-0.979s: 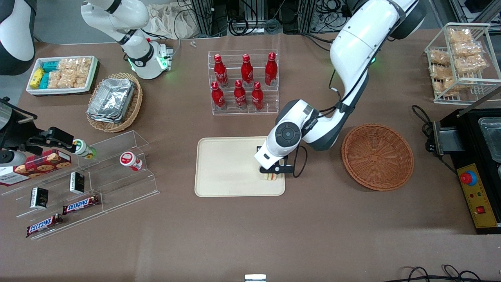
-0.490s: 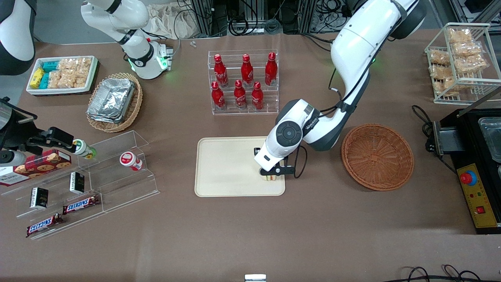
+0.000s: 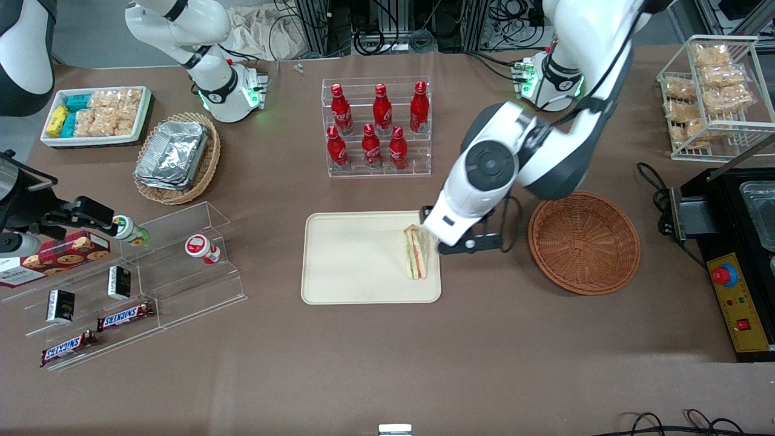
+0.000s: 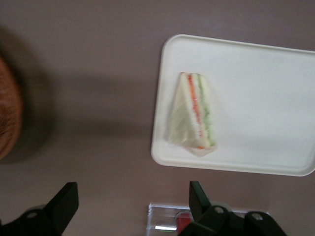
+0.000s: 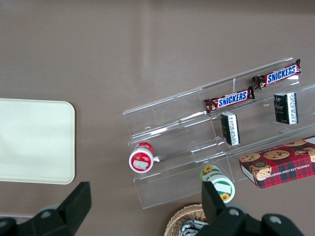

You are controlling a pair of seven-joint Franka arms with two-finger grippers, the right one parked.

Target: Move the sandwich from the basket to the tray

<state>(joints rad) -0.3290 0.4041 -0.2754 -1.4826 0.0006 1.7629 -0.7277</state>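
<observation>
One sandwich [image 3: 416, 252] on one tray [image 3: 351, 260], one basket [image 3: 583, 242], hand [image 4: 133, 204] above, spread wide, holding nothing

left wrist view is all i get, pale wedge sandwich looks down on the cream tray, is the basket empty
Observer: Yes, the front view shows the round reddish-brown wicker basket holding nothing.
Operator: where's the gripper
Observer: The gripper is open, raised above the table between tray and basket.
Operator: sandwich fully on the tray
Observer: Yes, the pale wedge sandwich lies inside the cream tray, by its rim nearest the basket.
</observation>
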